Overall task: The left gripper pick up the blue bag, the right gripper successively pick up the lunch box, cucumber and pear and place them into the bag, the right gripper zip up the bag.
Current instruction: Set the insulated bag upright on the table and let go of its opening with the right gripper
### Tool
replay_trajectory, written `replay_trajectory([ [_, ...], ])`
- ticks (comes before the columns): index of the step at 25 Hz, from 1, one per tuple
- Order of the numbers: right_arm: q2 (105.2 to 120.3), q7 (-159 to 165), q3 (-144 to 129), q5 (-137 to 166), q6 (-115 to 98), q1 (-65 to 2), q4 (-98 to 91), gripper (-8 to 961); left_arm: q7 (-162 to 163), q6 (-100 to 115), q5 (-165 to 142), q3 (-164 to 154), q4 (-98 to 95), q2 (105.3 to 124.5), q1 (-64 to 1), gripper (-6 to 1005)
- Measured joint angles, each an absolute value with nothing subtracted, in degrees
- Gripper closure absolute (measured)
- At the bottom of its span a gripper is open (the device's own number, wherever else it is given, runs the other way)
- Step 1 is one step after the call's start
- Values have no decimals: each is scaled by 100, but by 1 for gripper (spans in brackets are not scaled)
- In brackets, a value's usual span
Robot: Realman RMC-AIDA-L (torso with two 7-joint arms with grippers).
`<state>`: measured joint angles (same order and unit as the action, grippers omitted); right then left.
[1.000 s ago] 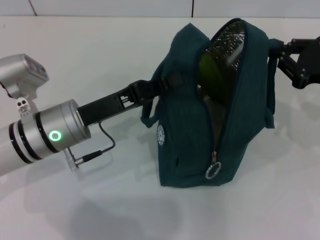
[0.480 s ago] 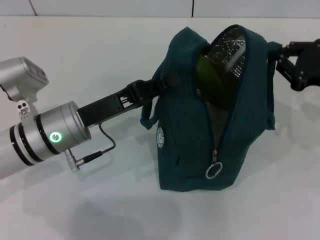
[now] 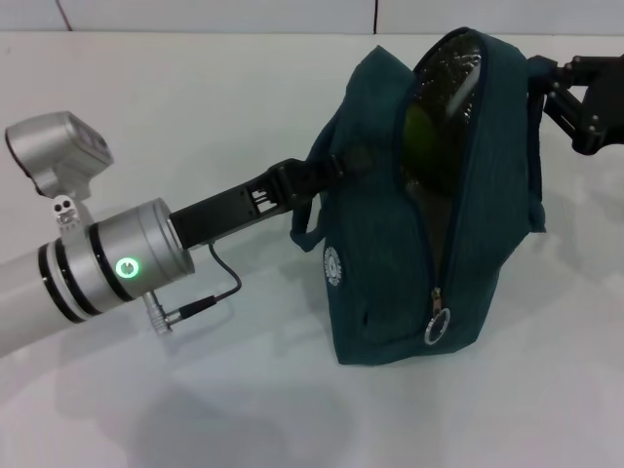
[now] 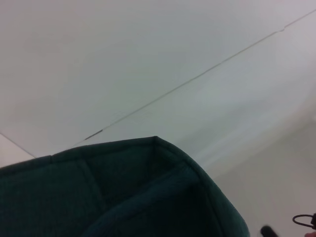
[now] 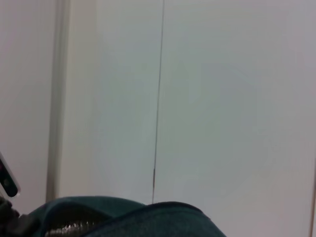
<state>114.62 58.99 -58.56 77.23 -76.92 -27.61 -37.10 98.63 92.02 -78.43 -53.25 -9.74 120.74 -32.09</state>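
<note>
1. The left hand (image 3: 327,171) reaches in from the left edge of the surface (image 3: 195,107) and meets the near-side handle of the blue bag (image 3: 390,273). Its fingers are buried in the strap and fabric, so whether they pinch it cannot be told.
2. The right hand (image 3: 546,83) comes in at the far right edge and is touching the bag's upper right side. Most of it is cut off by the picture's border, and its fingers cannot be made out as spread or pressed together.
3. The bag stands upright right of the surface's middle, its zip open along most of the top and front, with the ring pull (image 3: 437,328) low on the front.
4. Inside, against the silver lining, a green shape shows, likely the cucumber (image 3: 421,127); the rest of the contents are hidden in shadow.
5. Both wrist views show only a bit of teal fabric (image 4: 123,197) (image 5: 148,219) beneath pale panels.
6. The surface is plain white, with a pale seamed wall (image 3: 292,15) behind its far edge.
</note>
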Motion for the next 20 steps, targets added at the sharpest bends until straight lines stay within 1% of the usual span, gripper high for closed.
replay_trajectory([
  [20, 11501, 5935, -5858, 7762, -7540, -2830, -3559, 886, 9853, 8957, -7772, -5310, -941, 12042, -3120, 952],
])
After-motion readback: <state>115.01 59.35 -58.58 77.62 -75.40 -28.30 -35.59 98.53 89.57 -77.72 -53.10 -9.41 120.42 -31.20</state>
